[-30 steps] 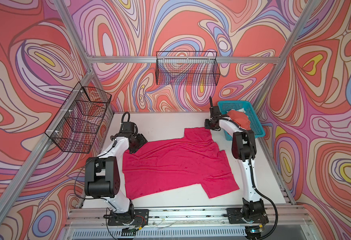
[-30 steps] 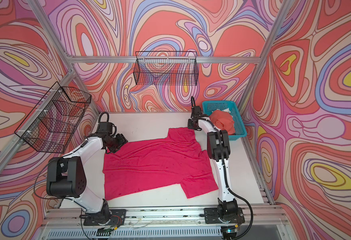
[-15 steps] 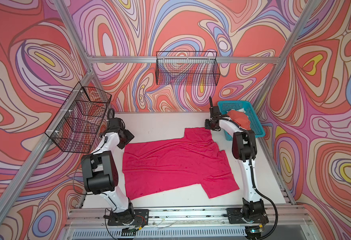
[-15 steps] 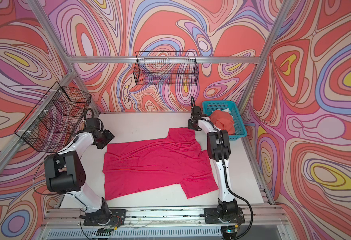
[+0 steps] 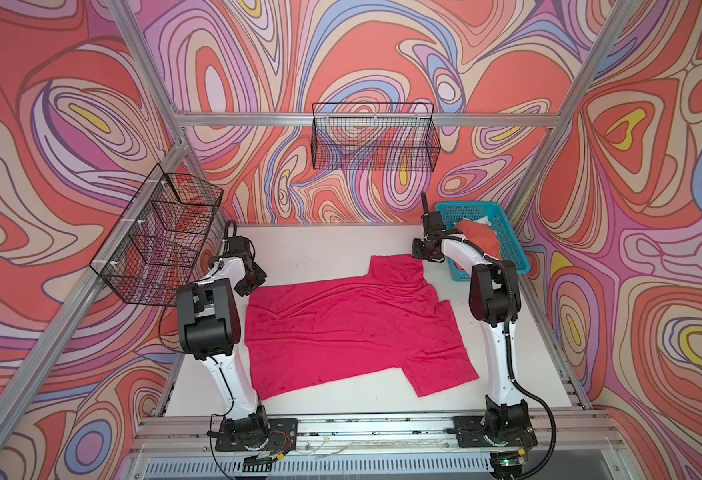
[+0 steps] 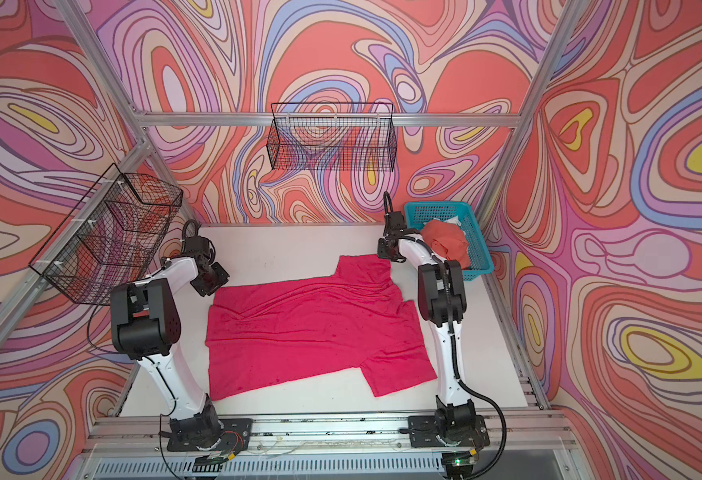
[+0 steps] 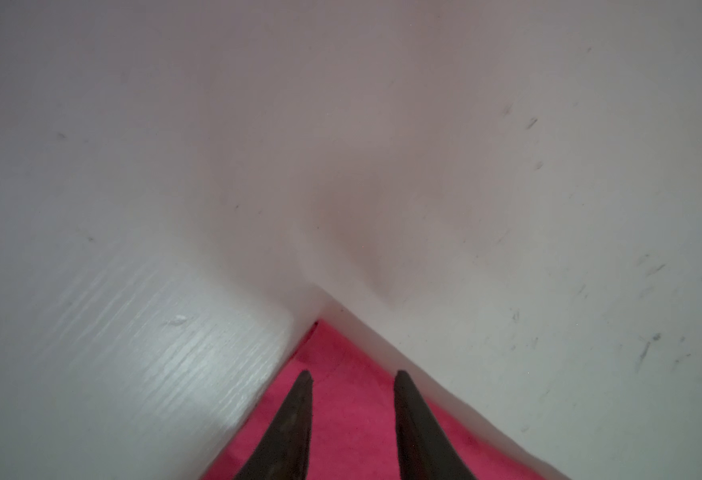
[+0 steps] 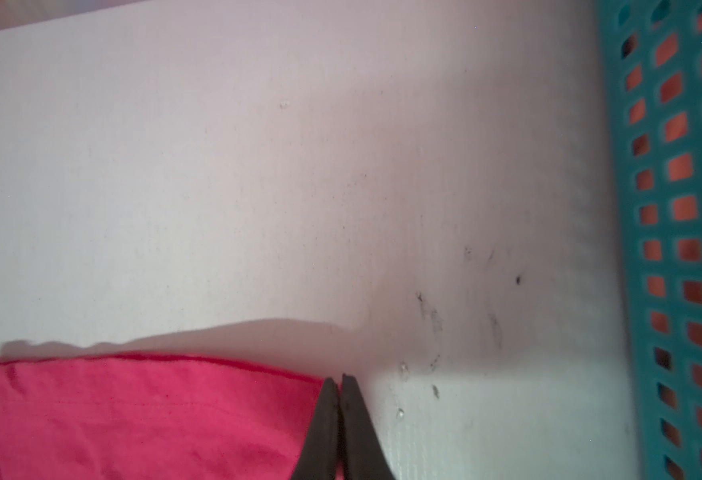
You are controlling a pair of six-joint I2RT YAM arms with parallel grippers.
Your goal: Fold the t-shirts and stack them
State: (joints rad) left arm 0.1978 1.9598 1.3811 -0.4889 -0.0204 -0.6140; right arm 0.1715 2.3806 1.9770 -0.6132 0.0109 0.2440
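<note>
Two corners matter now: the pink t-shirt (image 5: 353, 332) lies spread flat on the white table (image 5: 320, 249), with the left gripper (image 7: 352, 374) poised over its far hem corner, jaws apart. The right gripper (image 8: 341, 380) is pressed together at the far sleeve's edge, though whether cloth is pinched there I cannot tell. To do this well, the left jaws should probably drop until both layers of the corner sit between them, then close fully before any lift, while the orange t-shirt (image 5: 484, 235) sits bunched in the teal basket (image 5: 469, 205).
</note>
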